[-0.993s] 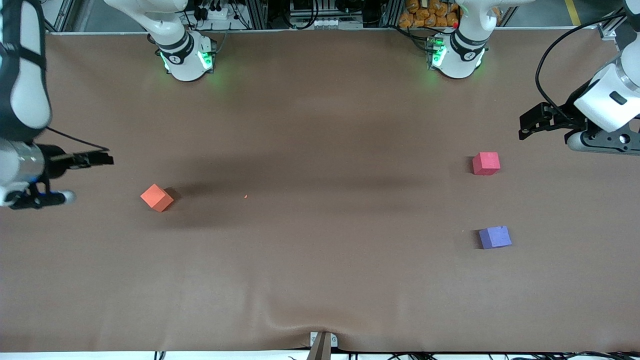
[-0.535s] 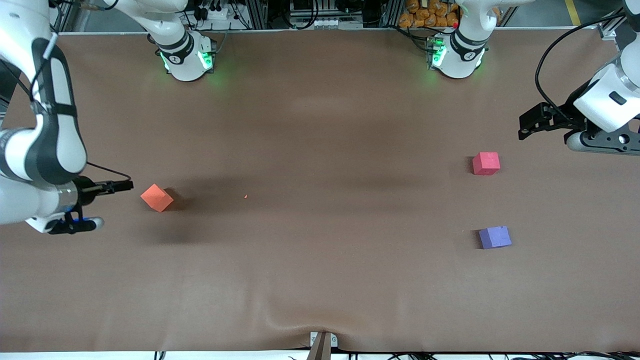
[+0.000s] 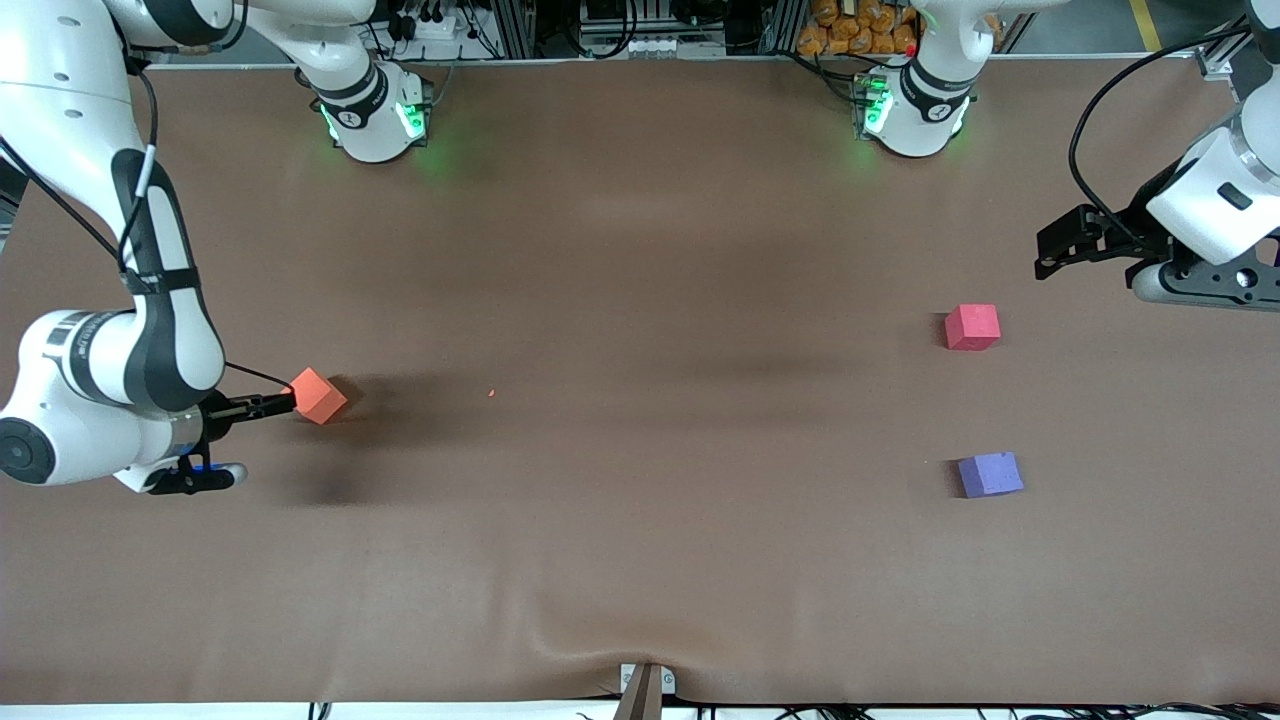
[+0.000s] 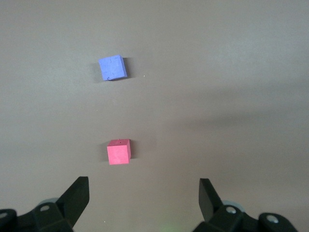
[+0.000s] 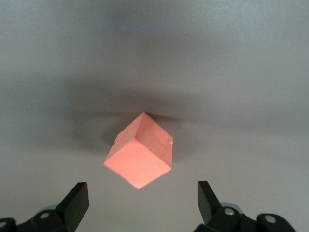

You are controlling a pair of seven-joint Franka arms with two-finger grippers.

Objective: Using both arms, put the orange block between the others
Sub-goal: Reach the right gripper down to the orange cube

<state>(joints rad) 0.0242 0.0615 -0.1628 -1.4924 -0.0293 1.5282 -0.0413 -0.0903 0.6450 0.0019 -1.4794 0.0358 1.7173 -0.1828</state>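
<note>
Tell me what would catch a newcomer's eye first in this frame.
The small bright orange foam cube sits alone toward the right arm's end of the brown table, with the right arm's tool open right beside it. At the left arm's end lie a red-pink cube and, nearer the front camera, a purple-blue cube, the left tool waiting open above the table.

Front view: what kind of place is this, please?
Probably a robotics lab. Two white arms' bases are fixed at a brown-covered table holding only foam cubes, like the orange block; cables and equipment racks line the edge.
</note>
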